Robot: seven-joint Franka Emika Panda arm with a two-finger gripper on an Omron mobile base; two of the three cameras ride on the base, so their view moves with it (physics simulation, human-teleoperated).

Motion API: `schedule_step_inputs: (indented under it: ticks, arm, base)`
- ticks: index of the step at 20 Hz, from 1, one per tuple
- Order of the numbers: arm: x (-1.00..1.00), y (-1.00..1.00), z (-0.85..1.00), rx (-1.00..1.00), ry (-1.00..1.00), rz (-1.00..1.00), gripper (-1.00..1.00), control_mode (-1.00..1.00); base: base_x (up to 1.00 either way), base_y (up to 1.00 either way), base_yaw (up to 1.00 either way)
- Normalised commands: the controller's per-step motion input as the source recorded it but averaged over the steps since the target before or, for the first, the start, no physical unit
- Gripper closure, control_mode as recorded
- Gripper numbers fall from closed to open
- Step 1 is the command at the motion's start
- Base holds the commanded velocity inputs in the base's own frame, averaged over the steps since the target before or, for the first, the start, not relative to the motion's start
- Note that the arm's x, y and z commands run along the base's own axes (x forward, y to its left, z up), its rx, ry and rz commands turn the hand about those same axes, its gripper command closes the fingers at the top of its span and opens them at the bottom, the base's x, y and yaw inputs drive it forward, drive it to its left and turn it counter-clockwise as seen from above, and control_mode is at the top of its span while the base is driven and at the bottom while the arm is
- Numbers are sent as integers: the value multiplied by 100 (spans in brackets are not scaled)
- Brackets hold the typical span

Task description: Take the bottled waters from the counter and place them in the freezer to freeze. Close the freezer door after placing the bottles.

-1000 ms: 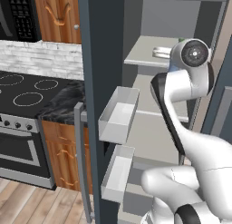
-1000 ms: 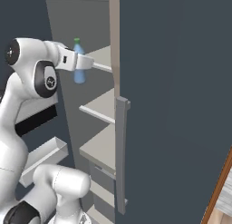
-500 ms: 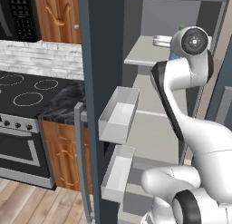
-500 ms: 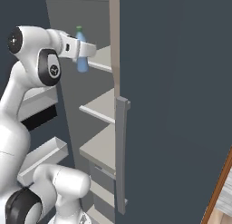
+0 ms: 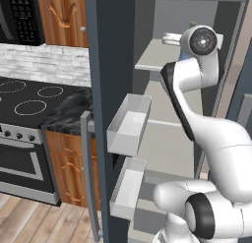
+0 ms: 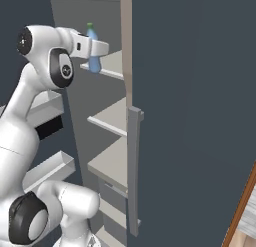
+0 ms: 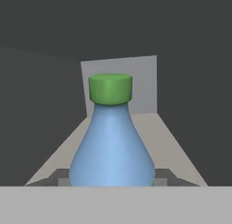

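The tool (image 6: 94, 50) pinches the green-capped bottle (image 6: 92, 53) at the freezer's (image 6: 175, 91) top shelf (image 6: 112, 66). The left base view shows the stovetop (image 5: 34, 97) and door bins (image 5: 129, 125).

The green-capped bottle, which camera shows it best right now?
The hand view: the green-capped bottle sits close and centred, cap and blue body plain, facing the freezer shelf. The right base view shows it small, upright, held by the gripper at the top shelf. In the left base view the arm covers it.

Bottle (image 7: 111, 146) blue, cap green; freezer (image 6: 190, 91) slate-blue, shelves light grey.
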Motion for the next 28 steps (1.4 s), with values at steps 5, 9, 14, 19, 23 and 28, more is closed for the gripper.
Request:
schedule_step_inputs:
  ticks: [5, 9, 14, 19, 23, 28]
  arm:
    - [40, -1, 0, -6, -3, 0, 100, -100]
    - [32, 0, 0, -8, 0, 0, 100, -100]
    - [2, -3, -6, 0, 0, -1, 100, -100]
    - [12, -15, -16, 5, 0, -9, 100, -100]
    - [12, -7, -7, 4, 0, -5, 100, -100]
    - [10, 0, 0, 0, 0, 0, 100, -100]
  base:
    - [0, 0, 0]
    - [0, 0, 0]
    - [0, 0, 0]
    - [0, 0, 0]
    - [0, 0, 0]
    - [0, 0, 0]
